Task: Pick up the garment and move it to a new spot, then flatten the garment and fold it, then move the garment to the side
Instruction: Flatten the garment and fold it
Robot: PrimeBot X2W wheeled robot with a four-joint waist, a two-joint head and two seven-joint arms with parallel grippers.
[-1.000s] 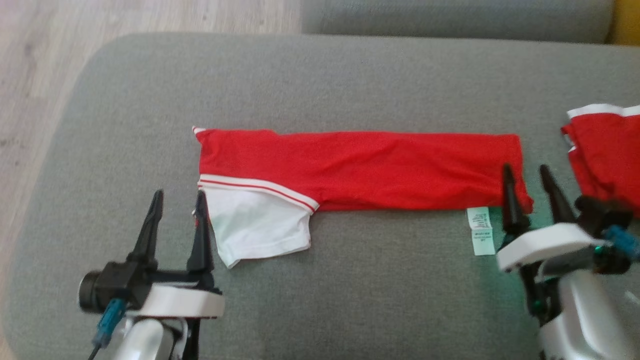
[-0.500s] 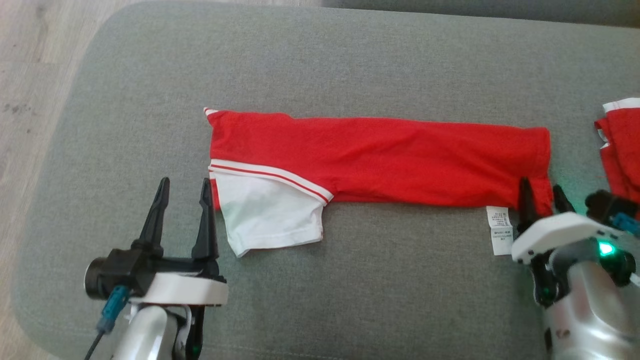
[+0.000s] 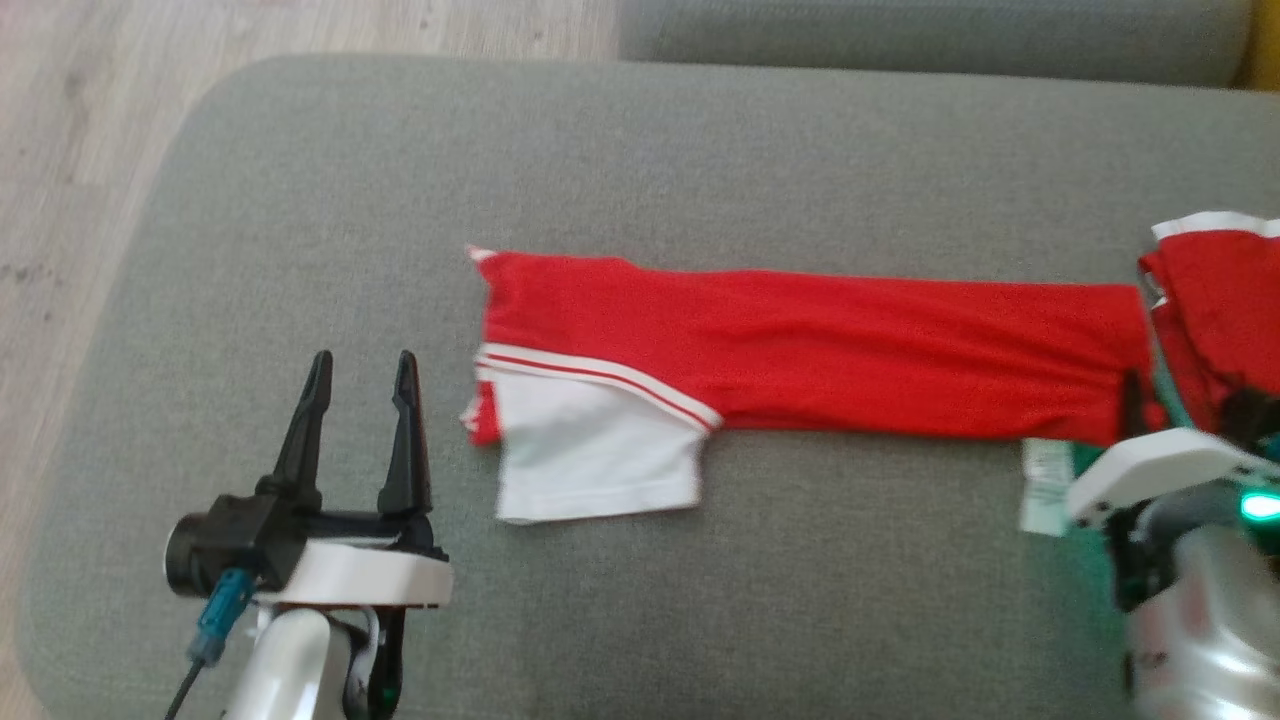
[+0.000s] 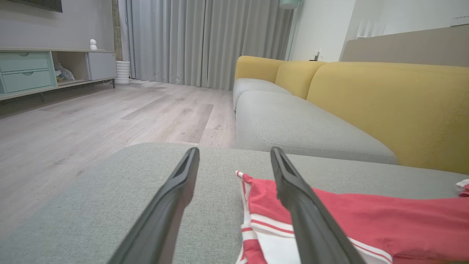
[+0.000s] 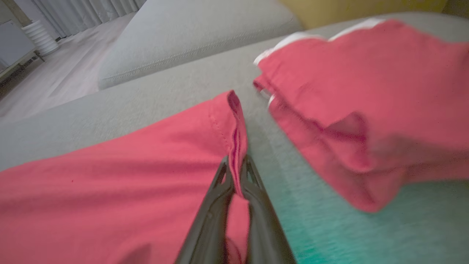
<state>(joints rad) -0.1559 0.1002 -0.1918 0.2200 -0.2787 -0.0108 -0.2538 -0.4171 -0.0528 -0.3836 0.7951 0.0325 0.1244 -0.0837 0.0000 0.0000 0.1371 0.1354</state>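
The left tool has two long, slim black fingers that taper to points, set on a black block. A black cylindrical camera housing juts from the block's side. A blue plug with a thin black cable hangs beneath it. Behind sits a glossy white curved wrist cover, then a silver metallic forearm with a small green light. The right tool has the same dark fingers, slotted near the tips. The right wrist cover is white, the right forearm is silver, and a bright green lamp glows on it.
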